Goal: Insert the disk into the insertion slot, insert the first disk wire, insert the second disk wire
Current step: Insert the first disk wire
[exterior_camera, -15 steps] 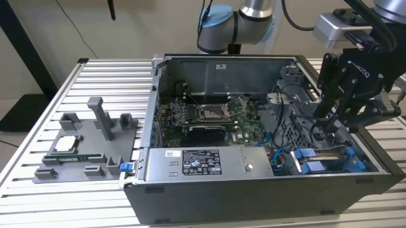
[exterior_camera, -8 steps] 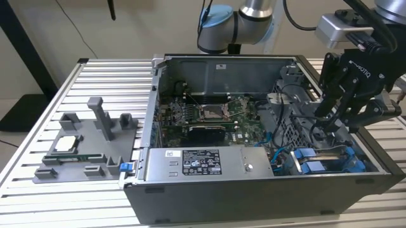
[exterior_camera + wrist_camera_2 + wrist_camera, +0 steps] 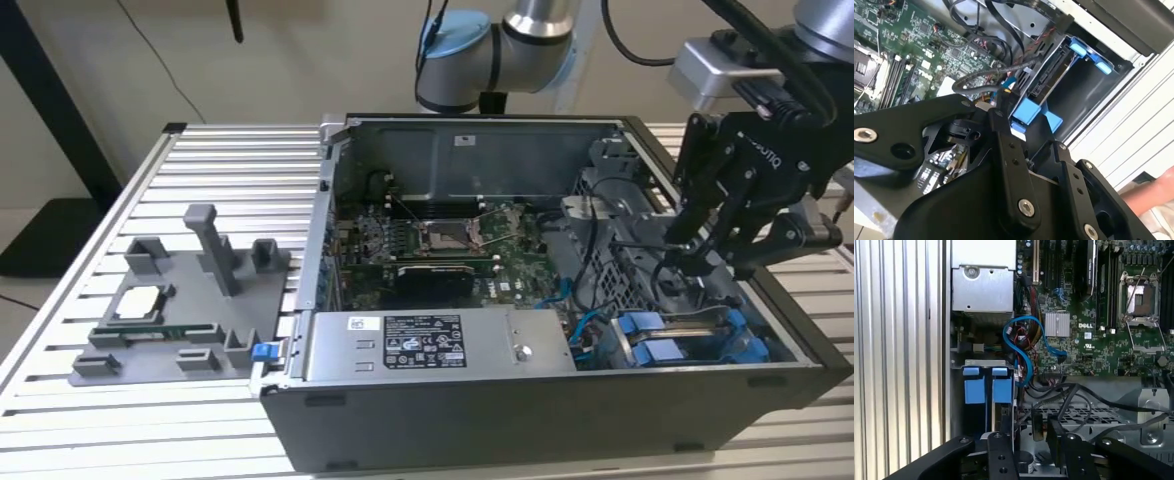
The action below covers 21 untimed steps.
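Poised above the open case's (image 3: 534,410) corner: gripper (image 3: 709,264), open and empty. Seated in the slot (image 3: 983,363), at seven o'clock from it in the exterior view: disk (image 3: 663,352), near.

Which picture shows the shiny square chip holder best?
The first wrist view: the chip holder sits whole and face-on. The exterior view shows it smaller, at a slant; the second wrist view cuts part of it off.

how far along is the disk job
Done: the disk looks seated in the slot, blue tabs showing. Now: the gripper hangs over the wires beside it. Whether either wire is plugged in cannot be told.
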Tool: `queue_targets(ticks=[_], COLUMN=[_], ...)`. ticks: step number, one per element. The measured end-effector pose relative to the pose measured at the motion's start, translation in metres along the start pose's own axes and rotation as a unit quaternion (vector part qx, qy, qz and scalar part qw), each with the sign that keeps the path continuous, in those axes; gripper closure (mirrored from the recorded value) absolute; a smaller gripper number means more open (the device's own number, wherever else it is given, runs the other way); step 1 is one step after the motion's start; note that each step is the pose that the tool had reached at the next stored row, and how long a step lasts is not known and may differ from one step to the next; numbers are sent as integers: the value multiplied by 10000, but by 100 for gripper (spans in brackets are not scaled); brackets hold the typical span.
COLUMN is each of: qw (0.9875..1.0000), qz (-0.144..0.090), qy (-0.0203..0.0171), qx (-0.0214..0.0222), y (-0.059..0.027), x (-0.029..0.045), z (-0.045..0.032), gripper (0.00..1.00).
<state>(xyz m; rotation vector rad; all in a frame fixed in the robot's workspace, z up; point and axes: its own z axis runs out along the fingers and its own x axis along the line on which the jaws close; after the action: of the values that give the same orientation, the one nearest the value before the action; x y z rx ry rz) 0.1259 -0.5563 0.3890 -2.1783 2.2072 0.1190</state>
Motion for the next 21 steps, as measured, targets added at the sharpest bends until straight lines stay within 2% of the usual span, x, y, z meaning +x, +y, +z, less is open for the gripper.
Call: queue_targets(ticks=[7,16,21], qw=[10000,10000,10000], qz=[-2,-2,0], qy=[-78,-79,-78], qx=[2,1,-20], y=[0,0,-1], x=[-26,-25,-25], z=[36,44,51], gripper=[0,0,0])
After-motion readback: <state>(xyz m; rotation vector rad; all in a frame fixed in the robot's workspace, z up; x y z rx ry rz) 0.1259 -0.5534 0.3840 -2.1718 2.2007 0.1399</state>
